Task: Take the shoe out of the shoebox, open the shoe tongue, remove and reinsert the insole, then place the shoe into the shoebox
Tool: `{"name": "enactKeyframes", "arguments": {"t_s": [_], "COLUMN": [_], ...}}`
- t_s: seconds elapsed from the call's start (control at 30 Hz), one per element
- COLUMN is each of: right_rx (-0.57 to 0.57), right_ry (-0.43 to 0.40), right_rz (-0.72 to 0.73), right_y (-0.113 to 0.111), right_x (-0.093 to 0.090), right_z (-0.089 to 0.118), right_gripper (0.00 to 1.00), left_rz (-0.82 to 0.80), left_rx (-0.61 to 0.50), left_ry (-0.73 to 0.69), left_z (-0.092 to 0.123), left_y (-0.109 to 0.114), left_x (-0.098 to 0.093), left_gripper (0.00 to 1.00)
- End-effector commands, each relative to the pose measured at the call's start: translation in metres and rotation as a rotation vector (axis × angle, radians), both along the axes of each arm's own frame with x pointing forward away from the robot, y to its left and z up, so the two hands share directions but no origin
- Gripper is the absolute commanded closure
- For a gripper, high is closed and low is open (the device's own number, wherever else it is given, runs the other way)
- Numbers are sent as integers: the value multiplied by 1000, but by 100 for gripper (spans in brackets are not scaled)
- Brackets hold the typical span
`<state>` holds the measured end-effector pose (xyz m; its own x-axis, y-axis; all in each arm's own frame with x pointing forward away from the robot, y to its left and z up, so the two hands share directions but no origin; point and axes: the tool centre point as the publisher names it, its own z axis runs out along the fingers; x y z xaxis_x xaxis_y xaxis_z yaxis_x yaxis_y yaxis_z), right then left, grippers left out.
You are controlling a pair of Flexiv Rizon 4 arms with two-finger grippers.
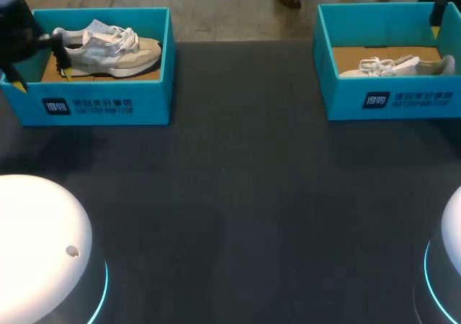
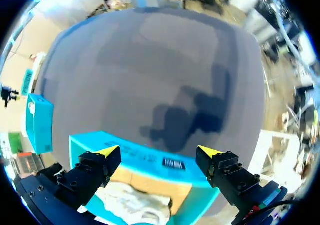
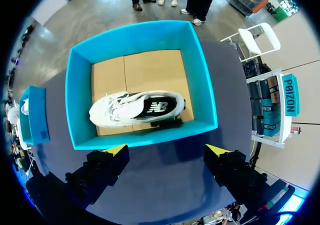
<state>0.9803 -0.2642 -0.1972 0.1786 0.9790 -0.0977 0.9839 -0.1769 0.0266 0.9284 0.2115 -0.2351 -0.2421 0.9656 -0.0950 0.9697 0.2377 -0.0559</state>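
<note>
Two teal shoeboxes stand at the far side of the table. The left shoebox [image 1: 108, 104] holds a white and grey shoe [image 1: 108, 50] standing on its sole. My left gripper [image 1: 43, 81] hangs open over that box's left end, its yellow tips apart; in the left wrist view the gripper [image 2: 159, 151] is above the box wall [image 2: 150, 155], with the shoe [image 2: 132, 205] just under it. The right shoebox [image 3: 80, 100] holds a second white shoe [image 3: 135, 107] on brown cardboard. My right gripper [image 3: 166, 150] is open, high above that box's near wall, touching nothing.
The dark table top [image 1: 238, 194] stretches between the boxes and the near edge. Two white arm bases [image 1: 36, 245] sit at the near corners. In the head view, part of my right arm [image 1: 441, 11] shows above the right box's far corner.
</note>
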Motion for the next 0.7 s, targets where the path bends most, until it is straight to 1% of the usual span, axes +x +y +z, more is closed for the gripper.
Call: {"name": "enactKeyframes", "arguments": {"t_s": [0.03,0.37,0.43,0.53,0.7], "right_rx": [-1,-1,-1,-1,-1], "right_ry": [-2,-2,-2,-2,-2], "right_rz": [-1,-1,-1,-1,-1], "right_y": [0,0,0,0,0], "right_x": [-1,-1,-1,-1,-1], "right_z": [0,0,0,0,0], "right_gripper": [0,0,0,0,0], "left_rz": [-1,-1,-25,-126,-198], "left_rx": [-1,-1,19,-24,-45], "left_ry": [27,27,-10,-13,-45], "left_z": [3,3,-1,-4,-8], "left_y": [3,3,10,29,59], "left_x": [13,13,27,56,105], "left_gripper": [0,0,0,0,0]}}
